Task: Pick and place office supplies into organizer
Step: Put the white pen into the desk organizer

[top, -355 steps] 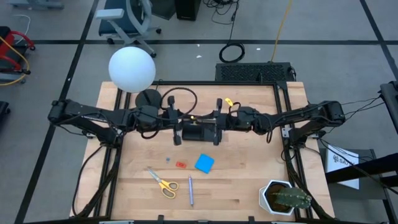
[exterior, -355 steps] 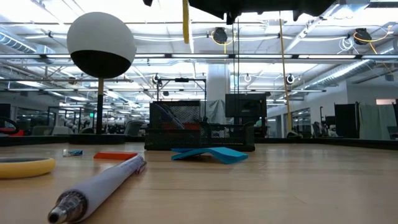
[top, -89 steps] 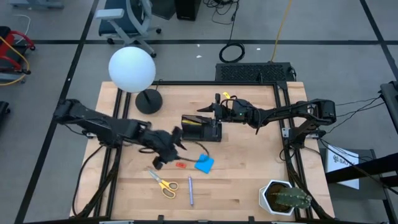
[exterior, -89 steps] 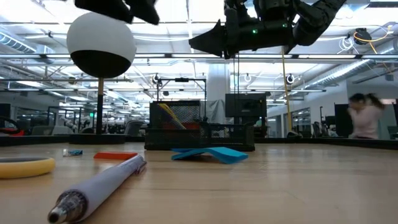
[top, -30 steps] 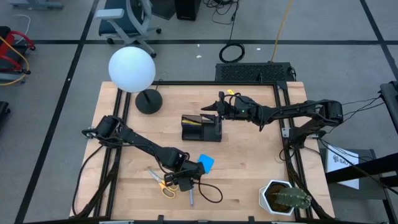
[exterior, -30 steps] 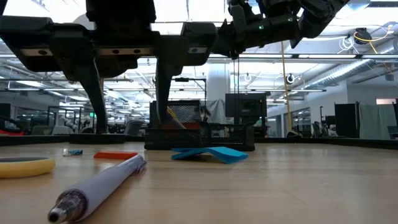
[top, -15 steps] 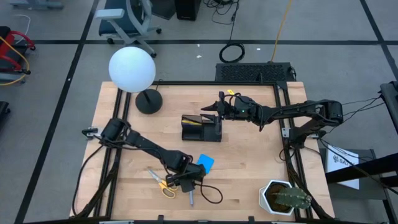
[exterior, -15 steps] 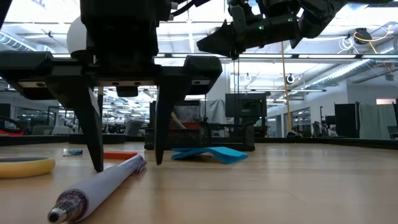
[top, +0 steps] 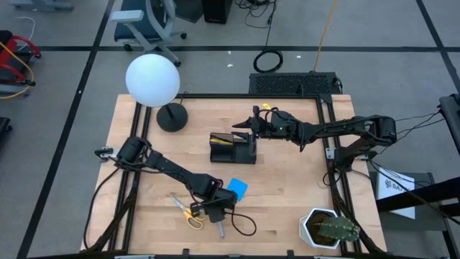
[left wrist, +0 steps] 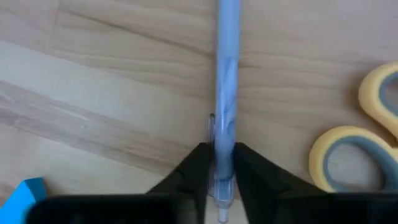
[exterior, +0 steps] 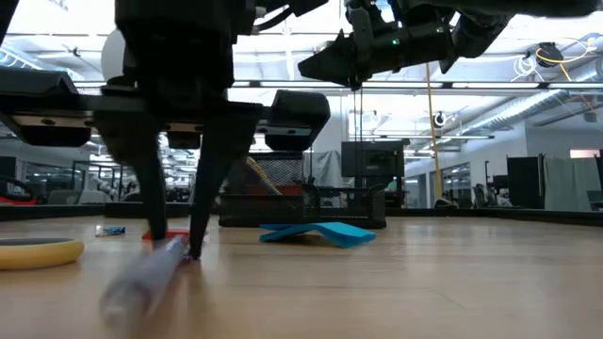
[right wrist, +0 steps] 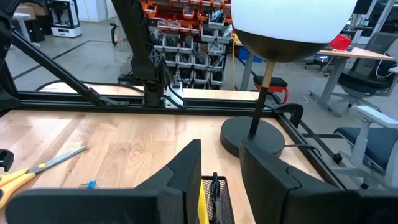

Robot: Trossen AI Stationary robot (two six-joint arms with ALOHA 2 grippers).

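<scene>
One blue pen (left wrist: 225, 93) lies on the table just beside one pair of yellow-handled scissors (top: 188, 211), with the left gripper (left wrist: 217, 163) clamped around its barrel. Beyond it from the scissors sit one blue pad (top: 236, 188) and one black organizer (top: 232, 148); the right gripper (top: 242, 125) hovers above the organizer, fingers slightly parted, holding nothing.

Bright overhead room lighting; the near pen (exterior: 141, 278) is motion-blurred.
</scene>
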